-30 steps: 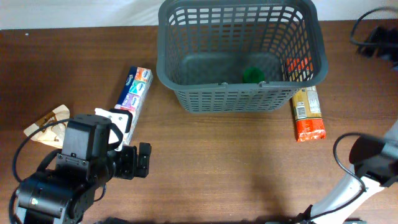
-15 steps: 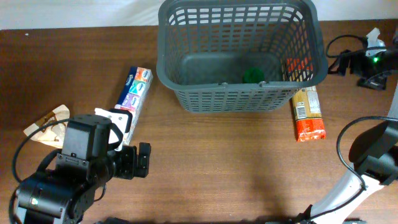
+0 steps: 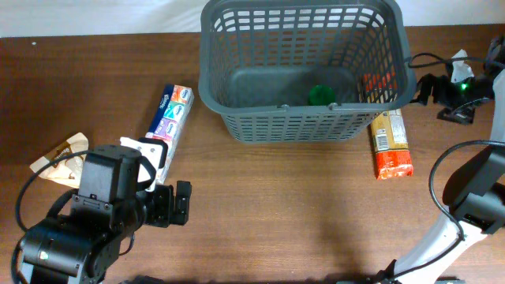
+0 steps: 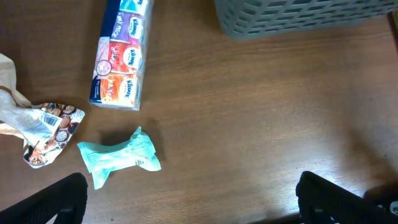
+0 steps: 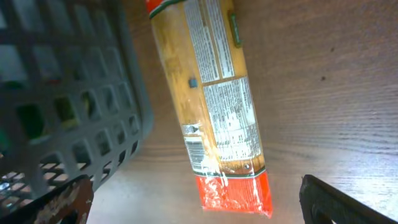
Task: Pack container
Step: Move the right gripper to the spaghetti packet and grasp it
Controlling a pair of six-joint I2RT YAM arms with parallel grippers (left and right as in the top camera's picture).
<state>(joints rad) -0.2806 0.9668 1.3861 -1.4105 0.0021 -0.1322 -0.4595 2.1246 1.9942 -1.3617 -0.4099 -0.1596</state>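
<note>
The container (image 3: 211,47) is a dark grey slotted basket at the table's far middle, with a small green item (image 3: 320,95) on its floor. A yellow packet with an orange end (image 3: 391,142) (image 5: 214,106) lies beside its right wall (image 5: 68,93). My right gripper (image 3: 435,96) (image 5: 199,210) hovers open over that packet, nothing between its fingers. My left gripper (image 3: 173,203) (image 4: 193,210) stands open at the lower left, above bare wood. Near it lie a crumpled teal packet (image 4: 118,155), a tissue pack (image 4: 118,59) (image 3: 170,118) and a brown snack packet (image 4: 43,127) (image 3: 59,158).
The left arm's black body (image 3: 87,229) fills the lower left corner and hides the teal packet from overhead. The right arm's base and cable (image 3: 465,205) stand at the lower right. A white cloth edge runs along the table's far side.
My right gripper has come in from the far right edge to hang beside the basket's right wall, over the packet. The left arm has not moved.
</note>
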